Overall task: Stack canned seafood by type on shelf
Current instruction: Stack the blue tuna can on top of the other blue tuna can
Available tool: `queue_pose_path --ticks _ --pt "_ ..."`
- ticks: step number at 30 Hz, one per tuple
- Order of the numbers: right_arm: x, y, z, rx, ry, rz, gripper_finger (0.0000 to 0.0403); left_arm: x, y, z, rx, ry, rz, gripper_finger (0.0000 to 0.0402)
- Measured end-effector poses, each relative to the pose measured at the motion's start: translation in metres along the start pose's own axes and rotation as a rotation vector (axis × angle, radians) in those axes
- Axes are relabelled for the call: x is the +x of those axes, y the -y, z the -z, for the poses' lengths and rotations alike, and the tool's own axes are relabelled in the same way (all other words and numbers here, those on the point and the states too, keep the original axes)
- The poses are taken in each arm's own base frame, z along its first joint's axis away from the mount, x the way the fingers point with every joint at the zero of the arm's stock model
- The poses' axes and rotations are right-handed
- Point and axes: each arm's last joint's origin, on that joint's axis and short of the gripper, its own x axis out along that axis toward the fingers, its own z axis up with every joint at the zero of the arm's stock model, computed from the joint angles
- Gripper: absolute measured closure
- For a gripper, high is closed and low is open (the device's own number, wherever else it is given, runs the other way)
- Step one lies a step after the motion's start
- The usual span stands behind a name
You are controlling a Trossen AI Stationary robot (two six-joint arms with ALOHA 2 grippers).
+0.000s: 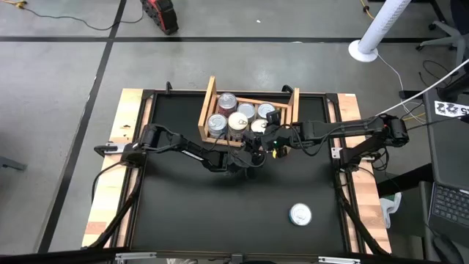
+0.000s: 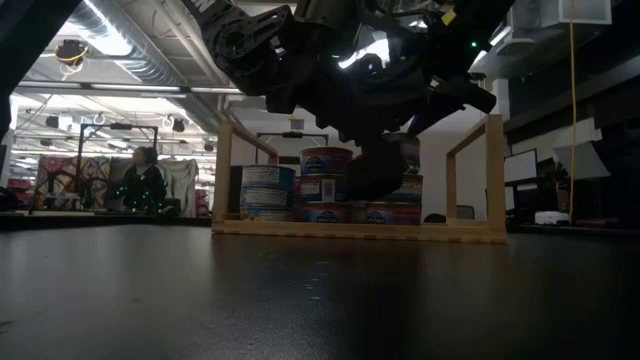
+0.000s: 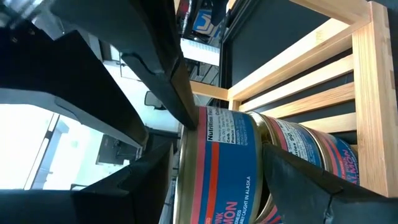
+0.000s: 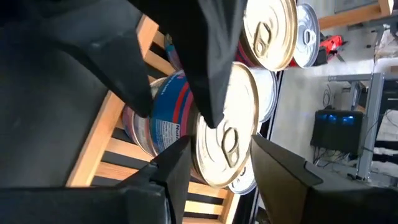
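Note:
The wooden shelf [image 1: 212,110] stands at the table's far middle, with several tins of canned seafood [image 1: 238,117] standing on it lids up, some stacked in three tiers [image 2: 300,190]. At the shelf's near edge my left gripper [image 3: 217,155] is shut on a tin with a blue and red label [image 3: 227,168]. My right gripper [image 4: 217,149] hovers just past it, its fingers apart beside the same tin's lid [image 4: 227,134]; I cannot tell whether they touch it. One more tin [image 1: 300,214] rests on its base at the near right of the table. My left gripper pinches the blue and red tin across its height. One finger [image 4: 211,93] lies on the lid near the rim, and the other [image 3: 292,180] is against the tin's bottom. The fingers come in nearly level from the table's near left. The tin stays lid up, above the shelf's slats.
The shelf's raised side boards [image 1: 294,106] and front rail [image 2: 360,230] close in the tins. Both arms crowd the shelf's near edge. Black table top lies bare in front [image 1: 220,213]. The room behind shows a person [image 2: 145,180] far off.

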Motion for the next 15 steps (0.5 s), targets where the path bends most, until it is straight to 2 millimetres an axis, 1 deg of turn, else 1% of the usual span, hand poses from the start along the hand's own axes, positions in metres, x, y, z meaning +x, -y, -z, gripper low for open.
queue_pose_path --ticks 6,9,15 --pt "0.007 0.012 0.008 0.039 -0.033 0.01 0.0237 -0.003 0.001 -0.002 0.002 0.009 0.003 0.0157" --pt "0.011 0.016 0.012 0.06 -0.024 -0.022 0.0237 -0.005 0.002 -0.004 0.008 0.014 0.005 0.0157" --pt "0.011 0.015 0.011 0.068 0.024 -0.096 0.0237 -0.01 0.004 -0.007 0.014 0.025 0.008 0.0157"
